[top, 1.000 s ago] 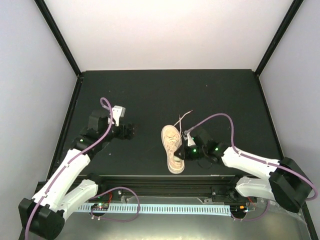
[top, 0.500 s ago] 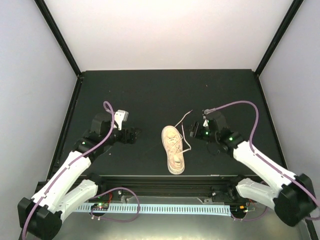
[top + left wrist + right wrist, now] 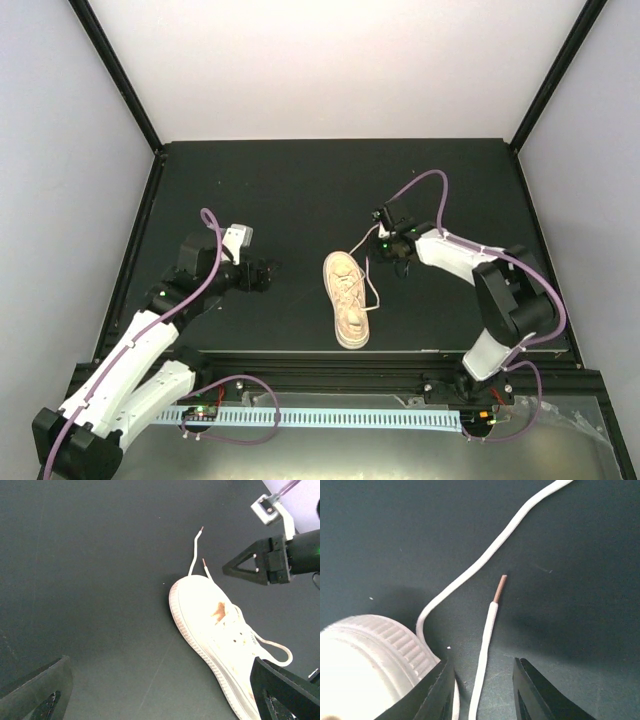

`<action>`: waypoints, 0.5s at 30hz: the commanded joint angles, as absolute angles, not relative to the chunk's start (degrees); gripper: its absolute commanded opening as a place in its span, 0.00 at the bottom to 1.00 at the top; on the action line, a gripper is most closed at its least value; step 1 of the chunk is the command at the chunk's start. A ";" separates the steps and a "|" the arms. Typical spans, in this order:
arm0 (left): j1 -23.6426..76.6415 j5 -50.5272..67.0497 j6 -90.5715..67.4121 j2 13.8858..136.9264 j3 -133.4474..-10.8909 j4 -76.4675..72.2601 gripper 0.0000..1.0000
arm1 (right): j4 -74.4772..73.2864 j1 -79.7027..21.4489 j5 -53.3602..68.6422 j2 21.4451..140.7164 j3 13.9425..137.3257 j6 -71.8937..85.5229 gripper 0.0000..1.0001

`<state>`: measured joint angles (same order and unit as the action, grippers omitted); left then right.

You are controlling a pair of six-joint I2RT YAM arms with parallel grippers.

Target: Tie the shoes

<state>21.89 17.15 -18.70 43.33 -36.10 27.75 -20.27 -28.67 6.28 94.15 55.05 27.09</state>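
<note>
shoe (image 3: 347,300): lies sole down near the middle of the black table (image 3: 280,180), between the two arms and within reach of both; untied.
laces (image 3: 194,555): two loose ends trail off the far end of the shoe onto the table; a slack loop (image 3: 276,649) spills over its right side.
right gripper (image 3: 480,692): low over the table at the shoe's far end, fingers parted, one on each side of the shorter lace end (image 3: 491,625) and not pinching it; judged to be set there so that closing would catch the lace behind its copper tip (image 3: 500,587).
left gripper (image 3: 262,272): fingers spread wide, holding nothing; hangs to the left of the shoe and faces it, probably waiting for the other lace.
stage: early, no knot formed.
risk: the thin lace may slip out as the fingers close.
</note>
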 commanded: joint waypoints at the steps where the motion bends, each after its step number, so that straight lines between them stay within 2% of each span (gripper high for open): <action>1: 22.32 16.60 -19.99 42.54 -36.22 28.84 0.99 | -22.58 -31.47 0.49 97.92 58.20 24.49 0.35; 4: 22.32 16.97 -20.21 42.37 -36.10 28.80 0.99 | -23.33 -32.60 -2.28 100.19 60.08 24.61 0.30; 15: 22.32 16.61 -20.21 41.08 -36.12 30.10 0.99 | -24.89 -32.76 -6.38 107.02 65.70 24.81 0.29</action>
